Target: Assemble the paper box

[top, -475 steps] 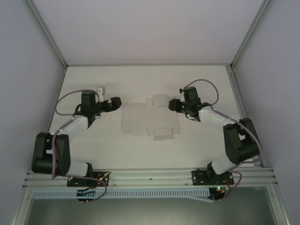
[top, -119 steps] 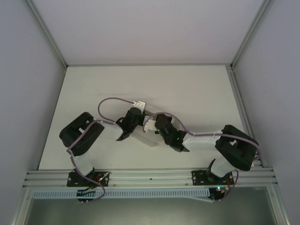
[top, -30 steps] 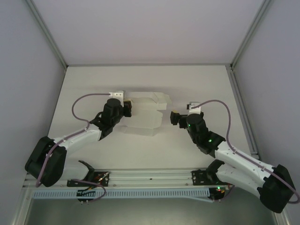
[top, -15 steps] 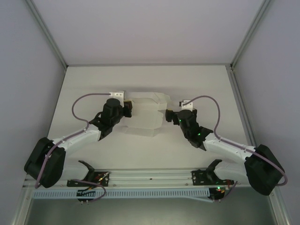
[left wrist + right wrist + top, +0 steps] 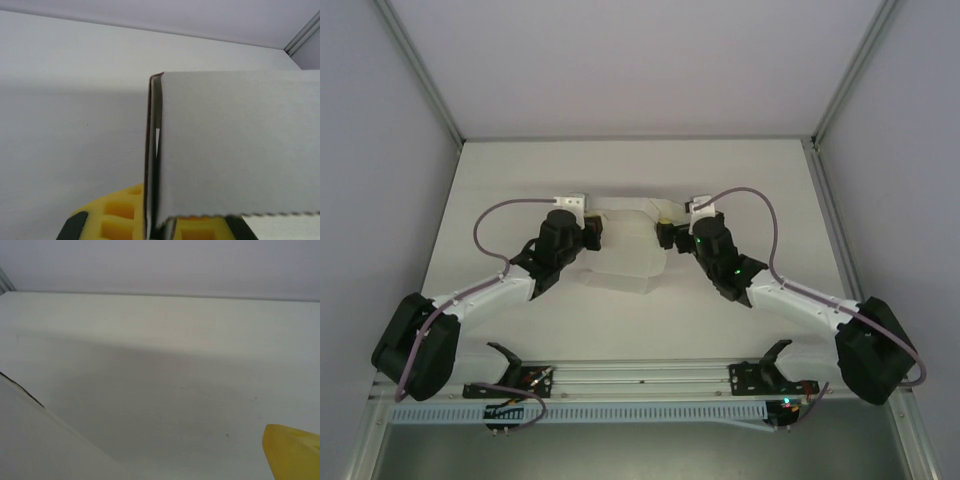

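Top external view has the thin, pale white paperboard paper box (image 5: 625, 258), partly folded up, lying about mid-width on the flat white table (image 5: 510, 180). The black left pincer (image 5: 592, 232) sits at the box's left end. The black right pincer (image 5: 666, 234) is at its right end, near the far corner, where a loose flap (image 5: 668, 209) sticks out.

From the left wrist, the box (image 5: 240, 145) shows a broad panel with a side wall folded up against it and a thin slit of light in the crease. That doubled edge runs down between the yellow ribbed pads (image 5: 117, 217), so the left pincer is pinching the box by its wall. From the right wrist, one yellow fingertip (image 5: 295, 452) hangs over bare table. A slanted pale panel with a dark crease line, probably the box (image 5: 35, 445), lies to its left. That pincer is spread wide open, but I cannot tell whether it touches the board.

The step in hand looks like closing the box's right end while the left end is anchored. To do it well, the left grip should hold firm without crushing the wall. The right fingers should meet the flap square on, close to its crease, and push along the fold line so the thin board bends there and does not buckle. Too hard a shove could slide or twist the box out of the left grip.
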